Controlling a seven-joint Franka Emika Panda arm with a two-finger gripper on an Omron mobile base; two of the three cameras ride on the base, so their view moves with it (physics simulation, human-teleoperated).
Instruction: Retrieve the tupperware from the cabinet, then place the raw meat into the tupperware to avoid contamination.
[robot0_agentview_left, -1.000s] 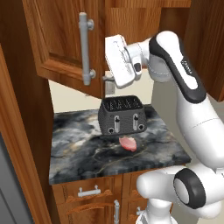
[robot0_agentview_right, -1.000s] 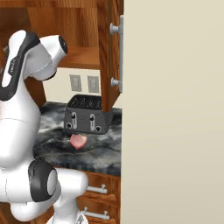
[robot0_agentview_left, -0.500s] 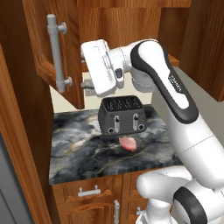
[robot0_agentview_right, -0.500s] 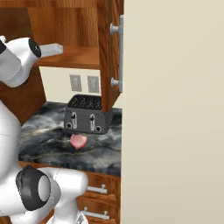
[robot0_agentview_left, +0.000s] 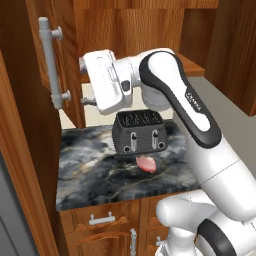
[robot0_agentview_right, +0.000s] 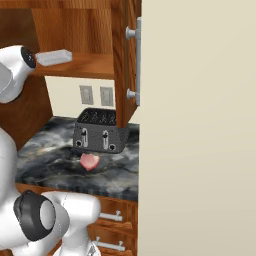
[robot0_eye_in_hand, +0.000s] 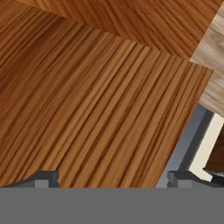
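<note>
Left cabinet (robot0_agentview_left: 35, 65) door wider now

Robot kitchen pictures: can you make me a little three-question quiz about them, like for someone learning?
1. True or false: the raw meat lies on the counter in front of the toaster.
2. Where is the tupperware? A) on the counter B) on the shelf inside the cabinet C) in the robot's fingers
3. Fill in: in the hand view, the two fingers stand wide ____ with nothing between them.

Key: 1 true; 2 B; 3 apart (open).
</note>
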